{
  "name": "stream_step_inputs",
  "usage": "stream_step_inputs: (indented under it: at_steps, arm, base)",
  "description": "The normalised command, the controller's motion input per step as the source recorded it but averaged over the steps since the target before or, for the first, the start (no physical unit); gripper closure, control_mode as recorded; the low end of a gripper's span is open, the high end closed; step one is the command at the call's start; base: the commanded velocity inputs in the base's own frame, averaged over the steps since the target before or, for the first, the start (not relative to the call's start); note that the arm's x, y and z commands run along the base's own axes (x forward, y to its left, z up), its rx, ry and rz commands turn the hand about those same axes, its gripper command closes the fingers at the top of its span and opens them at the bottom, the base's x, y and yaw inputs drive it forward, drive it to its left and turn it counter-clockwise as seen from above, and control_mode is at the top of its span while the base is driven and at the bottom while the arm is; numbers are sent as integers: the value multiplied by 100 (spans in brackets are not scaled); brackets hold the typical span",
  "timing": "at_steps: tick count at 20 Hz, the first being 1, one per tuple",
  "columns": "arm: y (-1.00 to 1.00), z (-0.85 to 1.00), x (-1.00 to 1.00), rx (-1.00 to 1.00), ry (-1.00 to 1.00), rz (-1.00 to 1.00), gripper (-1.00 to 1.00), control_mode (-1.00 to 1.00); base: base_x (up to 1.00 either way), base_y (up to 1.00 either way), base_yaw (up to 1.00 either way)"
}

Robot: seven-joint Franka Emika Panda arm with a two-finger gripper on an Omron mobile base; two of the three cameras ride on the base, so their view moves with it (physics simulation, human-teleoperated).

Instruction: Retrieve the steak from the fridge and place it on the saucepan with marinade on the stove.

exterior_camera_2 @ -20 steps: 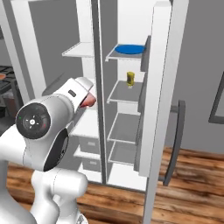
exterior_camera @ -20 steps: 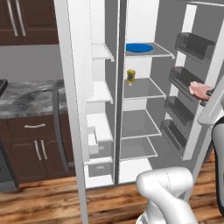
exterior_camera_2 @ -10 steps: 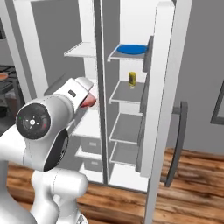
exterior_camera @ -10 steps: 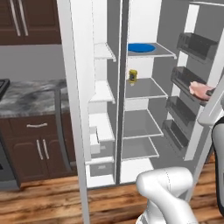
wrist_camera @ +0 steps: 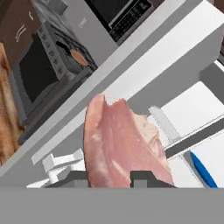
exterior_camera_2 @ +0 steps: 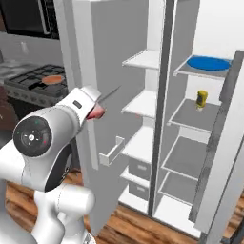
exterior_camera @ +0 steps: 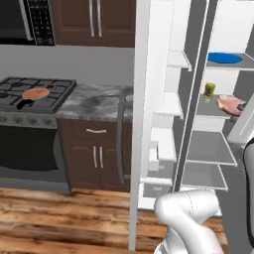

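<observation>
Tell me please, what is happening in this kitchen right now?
A white robot arm holds a steak in its gripper, in front of the open fridge. A blue plate and a small yellow jar sit on the fridge shelves. Over to the left, a saucepan with orange-brown marinade waits on the stove. The steak is not yet in the pan.

White fridge [exterior_camera_2: 157, 138] shelves, blue plate [exterior_camera_2: 208, 63] on top one, small yellow jar [exterior_camera_2: 201, 99] below, saucepan [exterior_camera: 34, 94] seemingly on stove [exterior_camera: 33, 91] grate
</observation>
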Motion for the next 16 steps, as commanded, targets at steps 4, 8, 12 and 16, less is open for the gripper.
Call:
stream_step_inputs:
  at_steps: [4, 8, 12, 16]
  arm:
    - [0, 0, 0, 0, 0, 0, 100, 100]
    - [0, 0, 0, 0, 0, 0, 100, 100]
    - [0, 0, 0, 0, 0, 0, 100, 100]
    - [0, 0, 0, 0, 0, 0, 100, 100]
  base:
    - [-6, 19, 83]
    - [0, 18, 86]
    - [3, 25, 79]
    - [13, 36, 70]
